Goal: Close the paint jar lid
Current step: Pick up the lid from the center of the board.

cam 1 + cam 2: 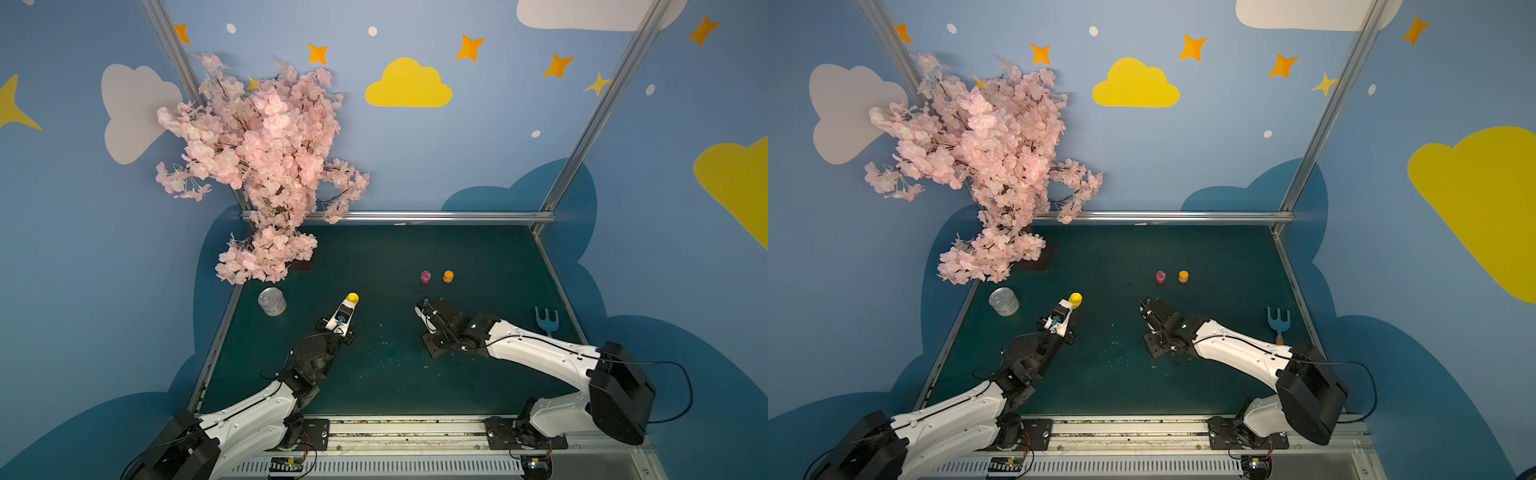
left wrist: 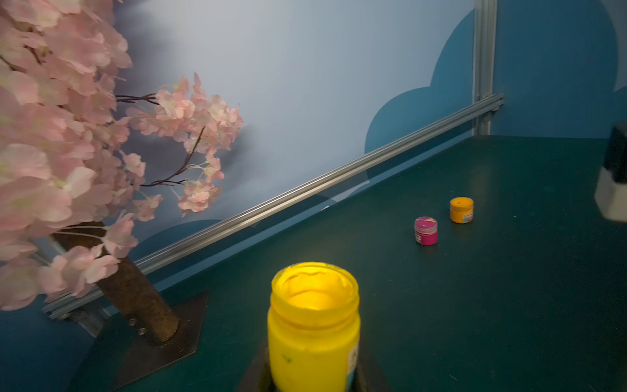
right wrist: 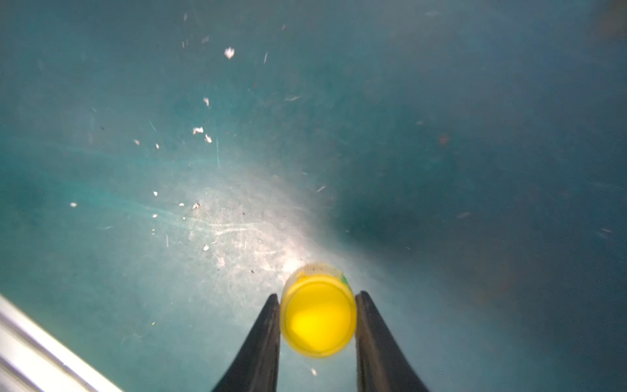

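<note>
The yellow paint jar [image 2: 314,325] is held upright above the green table with its mouth open and no lid on it. My left gripper [image 2: 314,370] is shut on its lower body, the dark jaws showing on either side. In both top views the jar [image 1: 352,297] [image 1: 1075,298] sits at the tip of the left gripper [image 1: 348,306]. The yellow lid [image 3: 318,315] is pinched between the black fingers [image 3: 264,339] of my right gripper [image 3: 317,294], held above the table. In a top view the right gripper [image 1: 420,308] hangs to the right of the jar, well apart from it; the lid is hidden there.
A small pink jar [image 1: 425,276] and an orange jar [image 1: 448,276] stand behind the right gripper. A tin can [image 1: 272,301] sits at the left edge below the blossom tree [image 1: 257,166]. A blue toy fork [image 1: 545,319] lies at the right edge. White crumbs [image 1: 388,357] dot the middle.
</note>
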